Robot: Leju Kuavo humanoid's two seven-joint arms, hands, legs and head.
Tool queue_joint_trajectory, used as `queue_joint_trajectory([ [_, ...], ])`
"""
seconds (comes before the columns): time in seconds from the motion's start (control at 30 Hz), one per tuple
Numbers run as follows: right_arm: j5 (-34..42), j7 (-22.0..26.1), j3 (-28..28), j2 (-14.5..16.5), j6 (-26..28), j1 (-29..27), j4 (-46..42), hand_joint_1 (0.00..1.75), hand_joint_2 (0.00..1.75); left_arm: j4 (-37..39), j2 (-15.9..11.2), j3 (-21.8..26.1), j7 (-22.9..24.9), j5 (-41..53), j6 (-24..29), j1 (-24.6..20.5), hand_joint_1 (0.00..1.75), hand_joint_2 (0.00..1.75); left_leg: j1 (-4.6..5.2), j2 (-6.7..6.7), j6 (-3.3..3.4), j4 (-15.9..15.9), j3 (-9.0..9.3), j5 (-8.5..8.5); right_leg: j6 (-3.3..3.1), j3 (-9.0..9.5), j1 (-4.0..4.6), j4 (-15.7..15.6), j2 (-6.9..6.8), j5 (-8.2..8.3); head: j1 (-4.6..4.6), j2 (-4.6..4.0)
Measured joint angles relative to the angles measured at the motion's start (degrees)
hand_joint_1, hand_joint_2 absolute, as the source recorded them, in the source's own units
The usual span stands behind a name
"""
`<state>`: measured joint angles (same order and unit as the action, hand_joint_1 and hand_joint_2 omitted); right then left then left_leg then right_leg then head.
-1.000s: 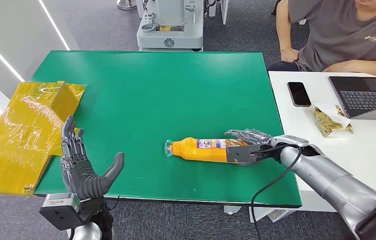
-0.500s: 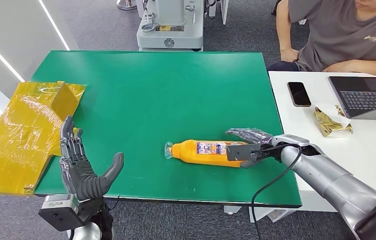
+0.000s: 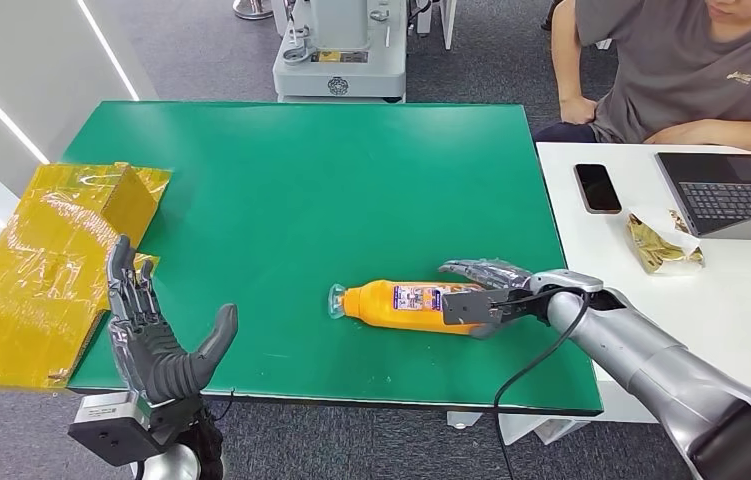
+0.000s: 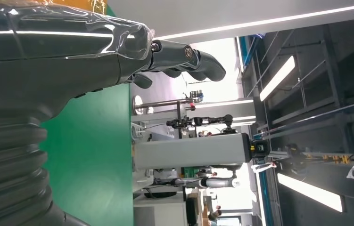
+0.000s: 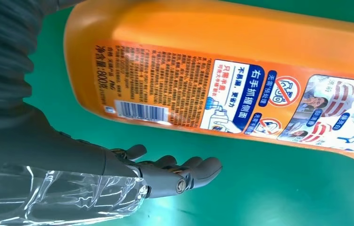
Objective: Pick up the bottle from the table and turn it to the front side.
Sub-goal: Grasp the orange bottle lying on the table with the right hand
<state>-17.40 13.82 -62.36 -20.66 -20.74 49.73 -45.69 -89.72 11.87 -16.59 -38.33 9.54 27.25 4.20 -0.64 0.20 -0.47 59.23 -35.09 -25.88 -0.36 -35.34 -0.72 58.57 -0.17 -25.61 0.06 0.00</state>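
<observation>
Bottle [image 3: 406, 304] lies on side on green surface [image 3: 331, 190], near front edge, back label up; rigid glossy plastic, likely slippery, probably heavy if full. Right hand [image 3: 486, 290] at base end, fingers spread beside body, not yet closed. Best hold: mid-body across flat sides. Left hand [image 3: 156, 345] spread, holding nothing

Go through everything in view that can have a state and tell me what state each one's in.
Orange bottle: lying on its side, barcode label up.
Right hand: open around the bottle's base, not gripping.
Left hand: open, fingers spread.
Laptop: lid open.
Phone: screen dark.
</observation>
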Motion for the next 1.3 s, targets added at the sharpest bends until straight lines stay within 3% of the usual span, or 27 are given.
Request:
queue_joint_trajectory([
  [0.27,-0.06,1.05,-0.05,2.07,0.59,0.15,3.00,0.06,1.75,0.00,0.00,0.00,-0.01,-0.16,0.76,-0.02,0.00,1.75,0.00,0.00,0.00,0.00,0.00,0.00,0.00,0.00,0.00,-0.01,-0.01,0.00,-0.01,0.00],
  [0.4,-0.06,1.35,-0.10,2.51,0.49,0.16,3.80,1.51,1.75,0.00,0.00,0.00,0.02,-0.21,0.79,-0.02,0.00,1.75,0.00,0.00,0.00,0.00,0.00,0.00,0.00,0.00,0.00,-0.01,-0.01,0.00,-0.01,0.00],
  [0.43,-0.05,1.49,-0.11,2.56,0.47,0.16,3.96,1.58,1.75,0.00,0.00,0.00,0.02,-0.21,0.79,-0.02,0.00,1.75,0.00,0.00,0.00,0.00,0.00,0.00,0.00,0.00,0.00,-0.01,-0.01,0.00,0.00,0.00],
  [0.5,-0.01,1.81,-0.11,2.65,0.45,0.20,4.22,1.65,1.75,0.00,0.01,0.00,0.02,-0.20,0.78,-0.02,0.00,1.75,0.00,0.00,0.00,0.00,0.00,0.00,0.00,0.00,0.00,0.00,-0.01,0.00,-0.01,0.00],
  [1.13,0.15,2.20,-0.11,4.10,0.92,0.76,6.13,1.75,1.75,0.00,0.11,0.00,0.27,-0.12,0.31,-0.02,0.00,1.75,0.00,0.00,0.00,0.00,0.01,0.00,0.00,0.00,0.00,0.00,0.00,0.00,0.00,0.00],
  [1.3,0.26,1.72,0.42,4.44,6.22,-0.04,6.26,1.75,1.75,0.00,0.12,0.01,0.30,0.65,0.29,0.33,0.00,1.75,0.00,0.00,0.00,0.00,0.00,0.00,0.00,0.00,0.00,0.00,-0.01,-0.01,0.00,0.00],
])
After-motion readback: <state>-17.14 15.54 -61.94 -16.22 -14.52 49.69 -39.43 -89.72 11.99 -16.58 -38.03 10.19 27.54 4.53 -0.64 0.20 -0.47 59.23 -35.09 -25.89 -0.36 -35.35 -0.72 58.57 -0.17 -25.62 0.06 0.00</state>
